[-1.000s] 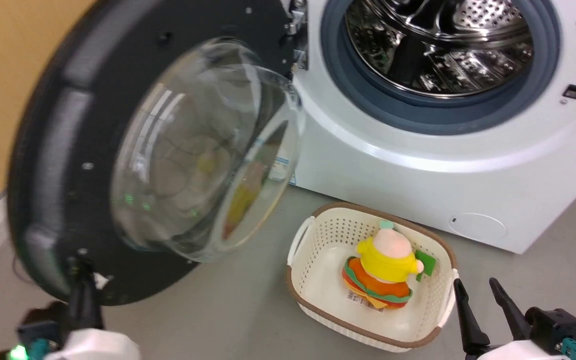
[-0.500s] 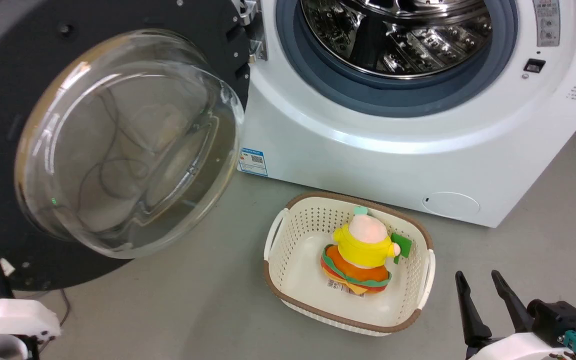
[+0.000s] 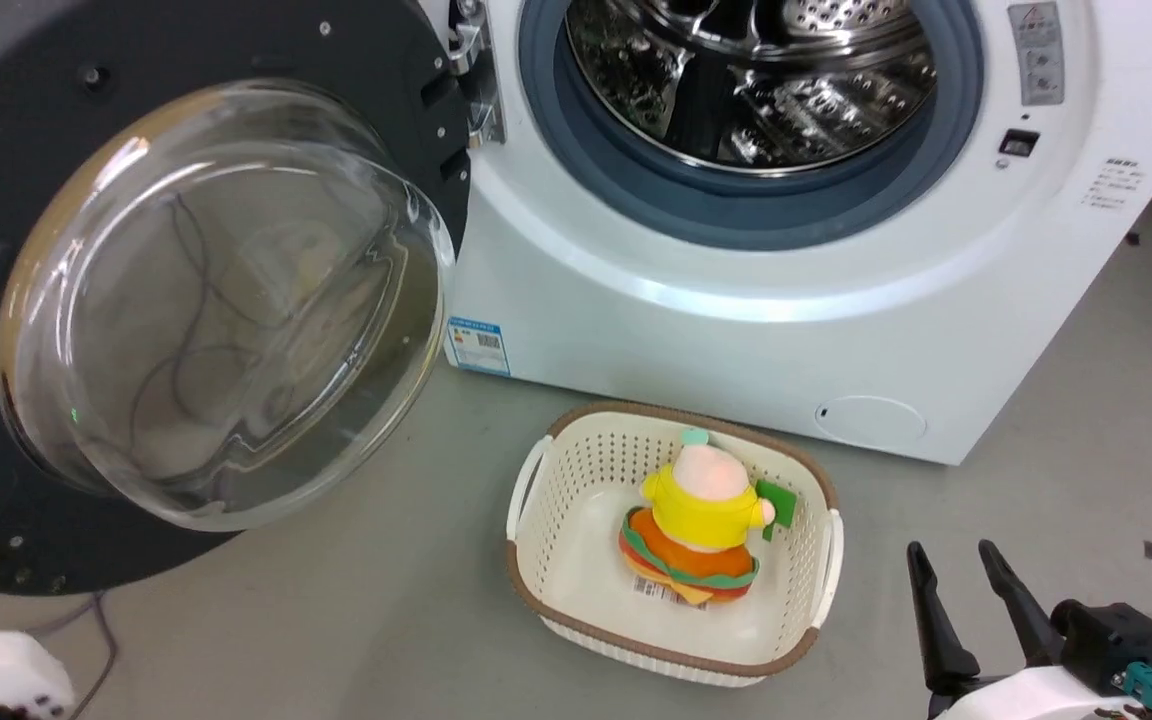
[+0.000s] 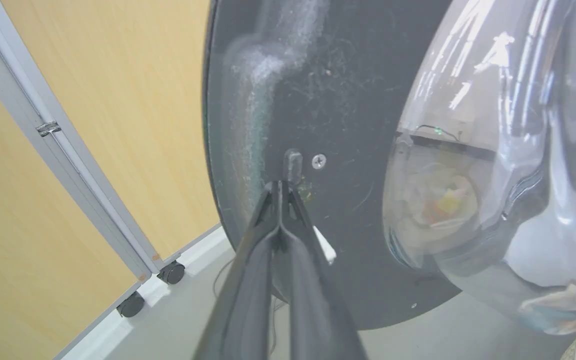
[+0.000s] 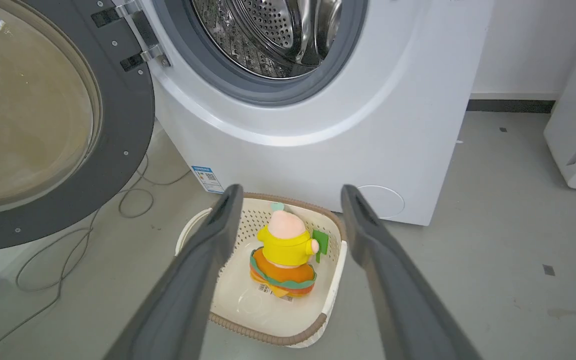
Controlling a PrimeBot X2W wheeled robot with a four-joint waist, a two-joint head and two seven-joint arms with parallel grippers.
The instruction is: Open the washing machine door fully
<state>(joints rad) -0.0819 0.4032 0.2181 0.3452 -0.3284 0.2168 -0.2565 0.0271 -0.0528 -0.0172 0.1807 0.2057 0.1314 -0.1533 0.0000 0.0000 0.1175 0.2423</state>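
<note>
Hanging wide open off its hinge, the washing machine door (image 3: 196, 300) sat out to the left of the washing machine (image 3: 736, 330), glass bowl bulging toward the near side, so the steel drum (image 3: 746, 80) and grey gasket (image 3: 736, 215) were in plain sight. The left gripper (image 4: 279, 187) had its fingers pinched together with nothing between them as far as I could see, tips right up at the door's black inner face just beside a little peg (image 4: 293, 162) and screw; couldn't tell if they really touched. The right gripper (image 5: 292, 192) was spread wide and empty, at the near right, well apart from the door. On the floor in front of the machine sat a cream basket (image 3: 536, 480) with a plush toy (image 3: 701, 520) in it.
</note>
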